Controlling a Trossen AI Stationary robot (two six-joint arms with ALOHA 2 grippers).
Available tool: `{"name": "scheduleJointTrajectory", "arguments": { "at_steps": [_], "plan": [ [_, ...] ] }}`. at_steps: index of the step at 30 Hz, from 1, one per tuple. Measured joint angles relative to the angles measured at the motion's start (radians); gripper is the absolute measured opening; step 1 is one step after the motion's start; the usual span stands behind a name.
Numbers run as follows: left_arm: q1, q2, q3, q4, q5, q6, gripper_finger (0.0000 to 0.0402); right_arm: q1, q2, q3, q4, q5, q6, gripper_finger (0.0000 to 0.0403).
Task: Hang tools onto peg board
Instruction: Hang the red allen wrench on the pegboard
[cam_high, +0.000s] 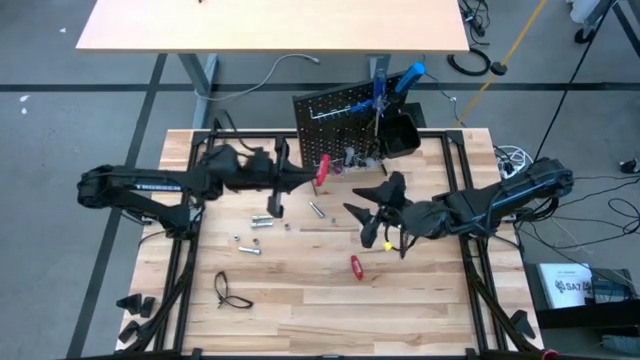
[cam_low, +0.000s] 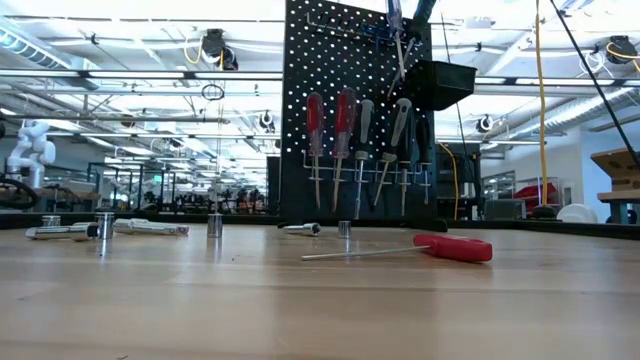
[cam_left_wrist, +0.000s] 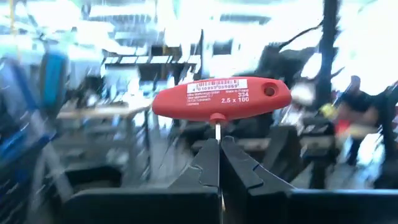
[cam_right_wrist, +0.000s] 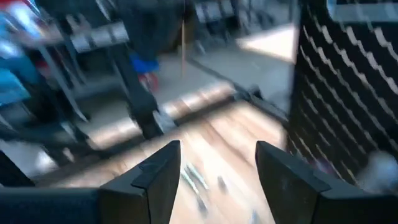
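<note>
My left gripper (cam_high: 305, 178) is raised over the table's far middle, just left of the black peg board (cam_high: 345, 112), and is shut on a red T-handle key (cam_left_wrist: 221, 98). My right gripper (cam_high: 372, 200) hovers open in front of the peg board (cam_right_wrist: 348, 93), with nothing between its fingers (cam_right_wrist: 155, 177). Several screwdrivers (cam_low: 345, 125) hang from the silver rail on the peg board (cam_low: 355, 90). A red-handled screwdriver (cam_high: 356, 266) lies flat on the table, also visible in the low view (cam_low: 455, 247). Neither gripper appears in the low view. My left gripper pinches the key's thin metal shaft (cam_left_wrist: 217, 132) between its two fingertips, just below the red handle. The fingers come roughly level from the table's left, and the shaft hangs down across them. The handle (cam_high: 322, 170) stands crosswise above the fingertips, lifted clear of the table.
Small silver bits (cam_high: 262, 220) and sockets (cam_high: 248, 250) lie scattered left of centre, and one more bit (cam_high: 315, 210) lies nearer the board. A yellow piece (cam_high: 387, 243) sits on the right arm. A black looped item (cam_high: 230, 290) lies near the front left. A black bin (cam_high: 402, 135) hangs on the board's right.
</note>
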Motion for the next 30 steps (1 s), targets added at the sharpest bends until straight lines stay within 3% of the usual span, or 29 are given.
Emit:
{"name": "scheduleJointTrajectory", "arguments": {
  "at_steps": [4,10,14,20,30],
  "plan": [
    [-0.026,0.011,0.000,0.158,0.008,-0.078,0.0000,-0.040,0.031,0.000,0.280,-0.096,-0.170,0.0199],
    [-0.067,0.059,0.000,0.343,-0.008,-0.197,0.0000,-0.107,0.075,0.001,0.499,-0.134,-0.265,0.0199],
    [-0.091,0.084,0.000,0.367,-0.034,-0.199,0.0000,-0.149,0.095,0.001,0.556,-0.280,-0.236,0.0199],
    [-0.102,0.105,0.000,0.366,-0.067,-0.194,0.0000,-0.173,0.125,0.001,0.616,-0.401,-0.194,0.0199],
    [-0.102,0.109,0.000,0.367,-0.090,-0.192,0.0000,-0.202,0.153,0.001,0.659,-0.410,-0.175,0.0199]
  ]
}}
